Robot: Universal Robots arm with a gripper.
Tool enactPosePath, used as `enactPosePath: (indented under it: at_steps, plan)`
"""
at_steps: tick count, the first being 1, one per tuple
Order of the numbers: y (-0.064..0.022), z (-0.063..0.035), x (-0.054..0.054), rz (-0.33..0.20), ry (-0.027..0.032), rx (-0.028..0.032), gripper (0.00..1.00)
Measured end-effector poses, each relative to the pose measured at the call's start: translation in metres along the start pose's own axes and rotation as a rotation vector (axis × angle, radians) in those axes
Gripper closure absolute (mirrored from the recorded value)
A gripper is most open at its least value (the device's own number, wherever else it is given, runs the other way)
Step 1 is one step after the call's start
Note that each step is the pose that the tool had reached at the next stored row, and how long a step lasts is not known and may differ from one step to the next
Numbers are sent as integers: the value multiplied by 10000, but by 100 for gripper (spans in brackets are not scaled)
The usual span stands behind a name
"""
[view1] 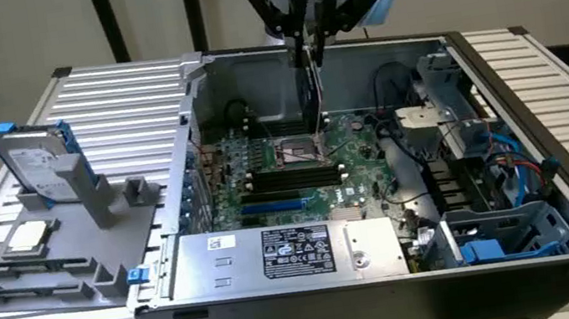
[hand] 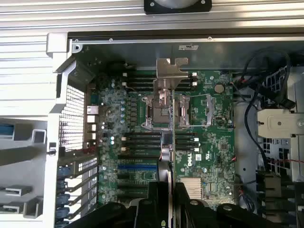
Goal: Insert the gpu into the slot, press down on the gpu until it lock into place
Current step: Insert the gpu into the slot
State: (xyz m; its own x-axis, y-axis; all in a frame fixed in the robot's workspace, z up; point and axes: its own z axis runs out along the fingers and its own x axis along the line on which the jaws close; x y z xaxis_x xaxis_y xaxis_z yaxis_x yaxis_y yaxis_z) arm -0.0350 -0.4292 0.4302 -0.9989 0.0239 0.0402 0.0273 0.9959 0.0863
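– Scanning from the exterior view's left: grey fixture [view1: 83,244] on the slatted table [view1: 116,91], with a drive [view1: 38,167] in a blue frame standing upright in it and a chip [view1: 28,238] lying flat nearer the front. What next?

– Open case [view1: 398,312], lying on its side. Inside, a green board [view1: 355,136]; on it the slot [view1: 272,209], bright blue, just in front of the black memory slots [view1: 293,177] and just behind the silver power supply [view1: 287,252].

– Visible from the wrist too?

– Yes, same slot [hand: 137,167], blue against the green, uncovered.

– And the gripper [view1: 309,52]?

– Up over the middle of the case. Closed down to a card's thickness, pinching the gpu [view1: 311,96] by its top edge. Held upright and edge-on, hanging above the board over the socket [view1: 300,150]. Well apart from the slot; not yet inserted.

– Wrist view of that?

– Black fingers [hand: 147,211] on either side of the gpu [hand: 167,154], with its silver bracket [hand: 171,71] at the far end, past the socket.

– Further right?

– Black cables [view1: 391,80] by the case's back wall, then a grey cage [view1: 500,241] toward the exterior view's right, near the front.
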Motion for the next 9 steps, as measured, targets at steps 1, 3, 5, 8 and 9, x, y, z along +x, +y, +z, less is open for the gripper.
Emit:
enactPosePath:
  at_steps: [1, 3, 5, 8, 9]
  plan:
    - [0, 0, 0, 0, 0, 0, 74]
    - [0, 0, 0, 0, 0, 0, 74]
    - [0, 0, 0, 0, 0, 0, 74]
    - [0, 0, 0, 0, 0, 0, 74]
    - [0, 0, 0, 0, 0, 0, 74]
